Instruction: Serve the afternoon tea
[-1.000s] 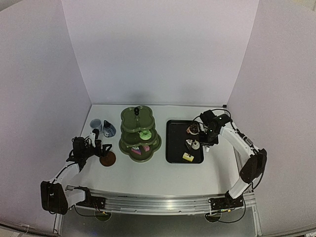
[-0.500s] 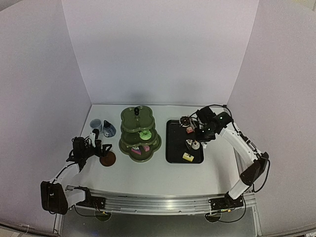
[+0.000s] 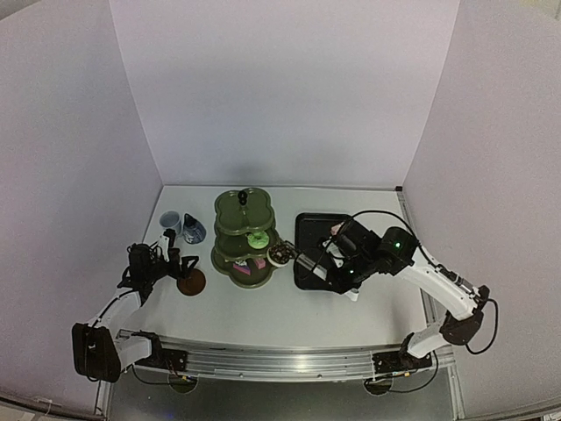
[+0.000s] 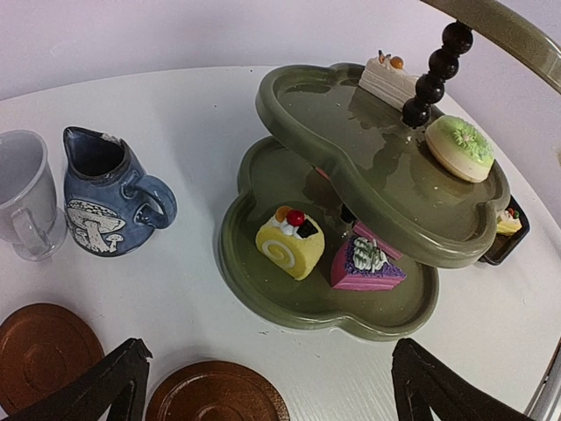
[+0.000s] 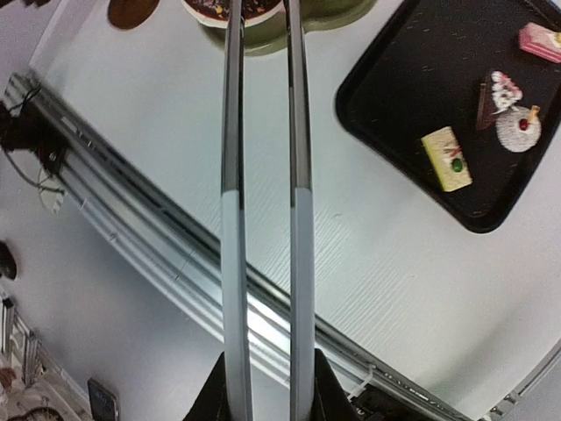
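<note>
White table (image 3: 263, 311): right hand (image 5: 266, 390) clenches tongs (image 5: 230, 175) pinching brown cake (image 3: 280, 254); left wrist view shows left hand (image 4: 272, 386) released.

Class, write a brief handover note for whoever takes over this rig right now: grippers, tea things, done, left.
Left gripper open, by the two saucers.
Right gripper shut on tongs, which pinch a chocolate cake at the stand's bottom-tier edge.
Done: yellow roll, pink slice, green cake, white slice on stand.
Left: set this cake down; four more cakes on the black tray; cup and blue jug beside the saucers.
</note>
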You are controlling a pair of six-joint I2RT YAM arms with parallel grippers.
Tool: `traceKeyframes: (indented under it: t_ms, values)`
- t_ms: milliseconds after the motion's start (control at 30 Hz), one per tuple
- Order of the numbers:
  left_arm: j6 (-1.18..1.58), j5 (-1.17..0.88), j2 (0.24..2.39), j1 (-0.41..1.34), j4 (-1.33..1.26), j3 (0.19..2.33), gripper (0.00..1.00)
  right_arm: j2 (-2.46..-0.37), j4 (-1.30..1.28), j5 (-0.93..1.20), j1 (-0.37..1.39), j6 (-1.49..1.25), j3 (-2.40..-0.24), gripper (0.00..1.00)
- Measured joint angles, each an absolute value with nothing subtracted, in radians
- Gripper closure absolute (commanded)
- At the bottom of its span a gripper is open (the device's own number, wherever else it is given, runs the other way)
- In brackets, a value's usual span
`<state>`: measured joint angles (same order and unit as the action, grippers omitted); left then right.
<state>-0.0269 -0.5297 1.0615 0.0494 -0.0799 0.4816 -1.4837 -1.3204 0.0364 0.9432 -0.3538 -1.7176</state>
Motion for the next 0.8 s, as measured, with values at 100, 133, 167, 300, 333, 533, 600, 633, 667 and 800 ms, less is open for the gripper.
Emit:
traceKeyframes:
  t_ms: [100, 133, 167, 300, 333, 533, 600, 633, 667, 800]
  values:
    - [-0.027, -0.53, 1.061, 0.049, -0.08, 0.482, 0.03, -1.525, -1.351, 0.082, 1.02, -0.356, -1.762, 1.0]
    - [-0.027, -0.53, 1.061, 0.049, -0.08, 0.482, 0.03, -1.548, -1.359, 0.093, 1.04, -0.353, -1.789, 1.0]
    - [-0.028, -0.53, 1.061, 0.049, -0.08, 0.482, 0.03, -1.578, -1.368, 0.097, 1.056, -0.348, -1.827, 1.0]
    - [-0.029, -0.53, 1.061, 0.049, -0.08, 0.482, 0.03, -1.704, -1.362, 0.085, 1.092, -0.306, -1.983, 1.0]
    - [-0.029, -0.53, 1.06, 0.049, -0.08, 0.482, 0.03, -1.735, -1.357, 0.071, 1.099, -0.293, -2.017, 1.0]
    - [-0.032, -0.529, 1.053, 0.049, -0.08, 0.482, 0.03, -1.916, -1.331, -0.069, 1.138, -0.188, -2.179, 1.0]
    - [-0.036, -0.529, 1.048, 0.049, -0.079, 0.482, 0.03, -1.967, -1.325, -0.124, 1.147, -0.155, -2.215, 1.0]
    - [-0.038, -0.529, 1.046, 0.049, -0.079, 0.482, 0.03, -1.985, -1.319, -0.148, 1.149, -0.141, -2.225, 1.0]
    - [-0.038, -0.529, 1.044, 0.049, -0.079, 0.482, 0.03, -1.997, -1.316, -0.17, 1.151, -0.129, -2.233, 1.0]
    - [-0.045, -0.529, 1.04, 0.049, -0.079, 0.482, 0.03, -2.02, -1.286, -0.251, 1.151, -0.087, -2.238, 1.0]
